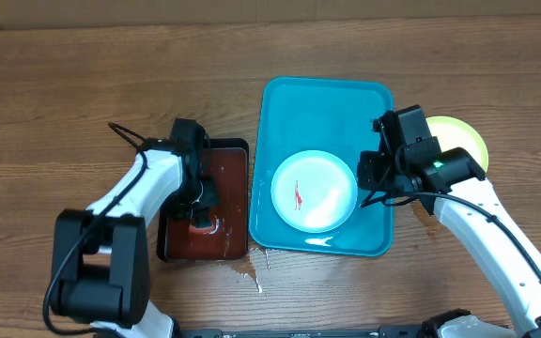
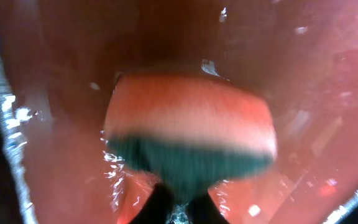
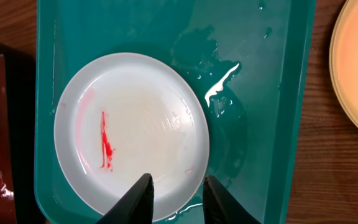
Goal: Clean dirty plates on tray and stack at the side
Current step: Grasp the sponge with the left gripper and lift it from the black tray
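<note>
Looking down from overhead: the blue tray (image 1: 327, 103) sits mid-table. It is rectangular glossy plastic with rounded corners and a raised rim. One dirty plate (image 1: 315, 191) lies flat in its near half; it is round, shallow and white, with a smooth glaze. A red sauce smear (image 3: 105, 143) marks the plate left of centre, a thin streak with a fainter pink haze beside it. A wet film and beads of water shine on the tray floor beside the plate.

Above the plate's right edge, the right gripper (image 3: 180, 199) has its dark, tapered fingers (image 3: 140, 200) apart. The plate's rim shows in the gap between them. Contact with the rim: none.

A second plate (image 1: 463, 136), round with a yellow-green rim, rests on the wood-grain table (image 1: 64, 94) just right of the blue tray. It is partly hidden under the right arm.

The brown tray (image 1: 228, 164) is smaller, dark and wet, and lies just left of the blue tray. Down inside it, the left gripper (image 2: 179, 208) is clamped on the sponge (image 2: 191, 130). The sponge is a soft block with an orange-pink layer above a dark green scouring layer, and the green layer is pinched at the fingertips. This view is blurred, and water glints around the sponge. A small puddle (image 1: 247, 268) lies on the wood by the trays' near corners.
</note>
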